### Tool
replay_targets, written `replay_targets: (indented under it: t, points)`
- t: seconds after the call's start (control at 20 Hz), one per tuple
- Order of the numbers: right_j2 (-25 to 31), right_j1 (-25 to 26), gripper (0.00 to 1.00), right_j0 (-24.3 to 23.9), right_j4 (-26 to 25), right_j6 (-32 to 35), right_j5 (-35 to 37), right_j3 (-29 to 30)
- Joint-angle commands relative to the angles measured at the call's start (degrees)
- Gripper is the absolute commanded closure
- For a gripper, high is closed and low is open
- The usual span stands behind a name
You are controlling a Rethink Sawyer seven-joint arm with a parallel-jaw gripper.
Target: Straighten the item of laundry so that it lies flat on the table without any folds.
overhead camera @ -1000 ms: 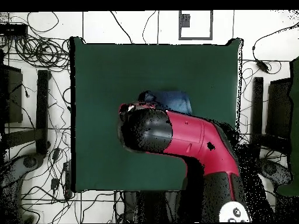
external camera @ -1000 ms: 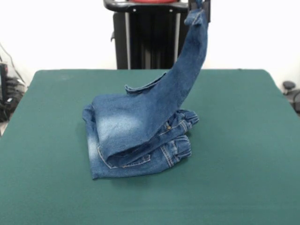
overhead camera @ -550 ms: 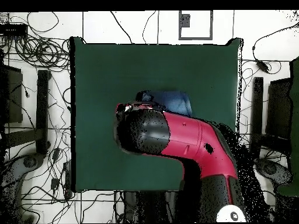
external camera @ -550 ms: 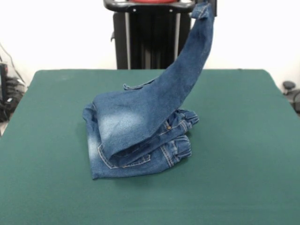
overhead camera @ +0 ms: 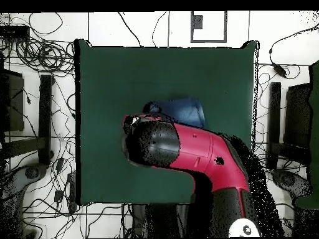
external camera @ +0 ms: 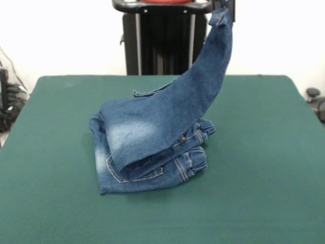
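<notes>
The item of laundry (external camera: 152, 137) is a pair of blue denim jeans, folded in a pile at the middle of the green table (external camera: 264, 152). One leg rises steeply from the pile to the top edge of the front view. There my gripper (external camera: 224, 4) is shut on its hem, and only the dark tips show. In the overhead view the red and black arm (overhead camera: 187, 146) covers the gripper and most of the jeans (overhead camera: 182, 108). A blue strip of them shows beyond the arm's head.
The black pedestal (external camera: 162, 40) stands behind the table's far edge. Green tabletop (overhead camera: 124, 74) surrounds the pile on all sides. Cables (overhead camera: 37, 56) and dark equipment (overhead camera: 293, 118) lie on the floor beside the table.
The lifted leg's hem has shifted a little to the right in the front view, pulling the leg straighter. The arm's head has edged slightly in the overhead view. The pile has stayed put.
</notes>
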Motion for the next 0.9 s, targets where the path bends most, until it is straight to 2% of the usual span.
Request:
replay_targets:
  t: [0.05, 0.25, 0.4, 0.6, 0.75, 0.9]
  points:
    - [0.3, -0.2, 1.00, 0.2, 2.5, 9.3, 3.6, 6.3]
    - [-1.5, -4.1, 1.00, 0.6, 0.9, 9.5, 11.0, 3.1]
    - [-1.7, -4.6, 1.00, -0.4, 0.7, 8.0, 10.5, 3.2]
    - [-0.1, -1.2, 1.00, -5.2, -0.1, 1.9, 5.0, 4.3]
    - [1.6, 1.8, 1.00, -9.1, -2.3, -2.9, 2.5, 3.2]
    - [2.8, 5.2, 1.00, -11.3, -5.6, -4.8, -0.7, 1.6]
